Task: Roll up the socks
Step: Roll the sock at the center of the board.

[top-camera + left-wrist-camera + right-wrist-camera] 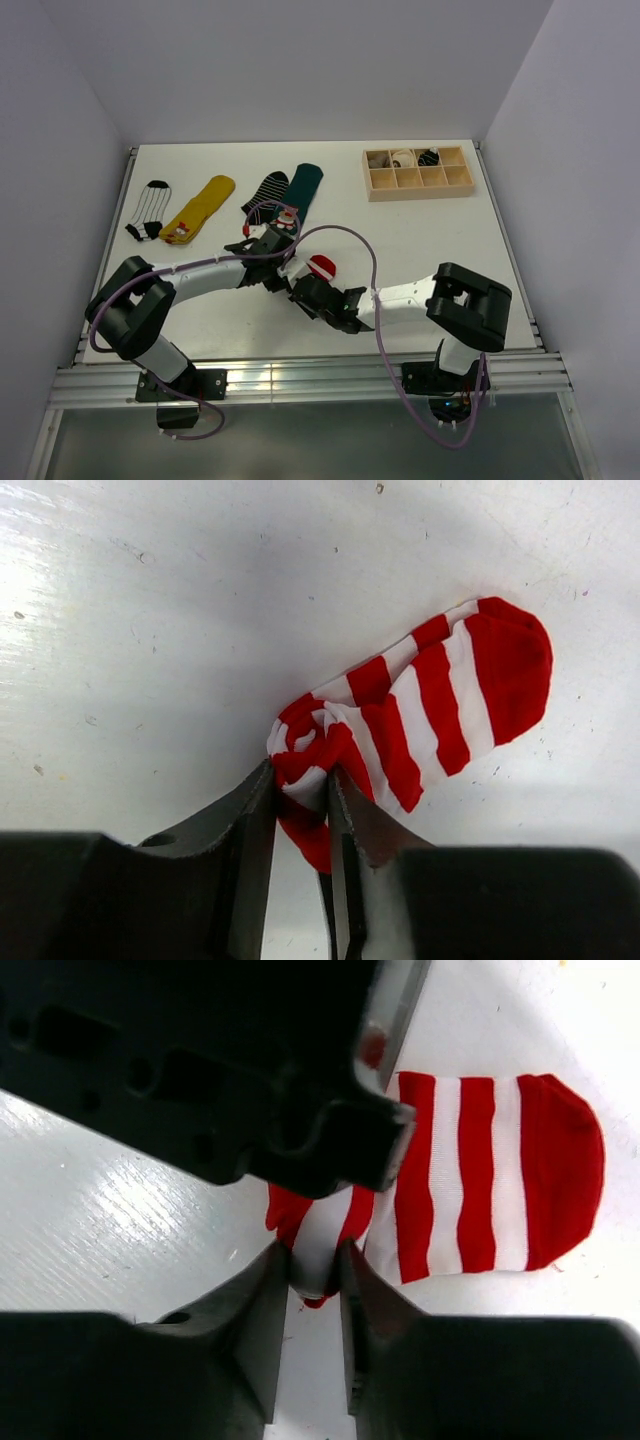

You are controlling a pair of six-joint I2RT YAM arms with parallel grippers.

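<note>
The left gripper (300,780) and right gripper (312,1255) both clamp the bunched end of the red-and-white striped sock (430,700) on the table (450,250). Its toe lies flat, so the rolling looks barely begun. The yellow sock (200,208) and others wait unrolled.

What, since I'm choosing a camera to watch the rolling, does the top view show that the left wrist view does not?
Only the top view: the right arm, four more socks lying flat farther back, namely a black-and-white sock, a yellow sock, a dark striped sock and a green sock, and a wooden box with compartments.
Only the left wrist view: the left fingers pinching the curled-up end of the red-and-white sock, close up.
Both: that sock, its red toe free, on the white table.
</note>
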